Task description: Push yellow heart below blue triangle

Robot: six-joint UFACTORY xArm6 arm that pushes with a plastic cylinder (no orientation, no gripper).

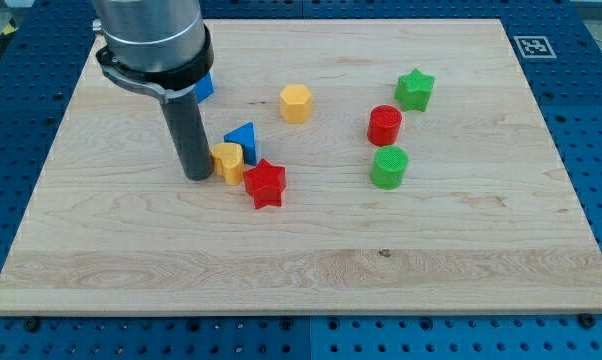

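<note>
The yellow heart [229, 161] lies on the wooden board [311, 270], just below and slightly left of the blue triangle [242, 138], touching it. My tip [197, 175] rests on the board right against the heart's left side. The red star [266, 183] touches the heart's lower right side.
A blue block [204, 87] is partly hidden behind the arm at the view's upper left. A yellow hexagon [295, 103] sits top centre. A green star [415, 89], a red cylinder [385, 125] and a green cylinder [389, 167] stand at the right.
</note>
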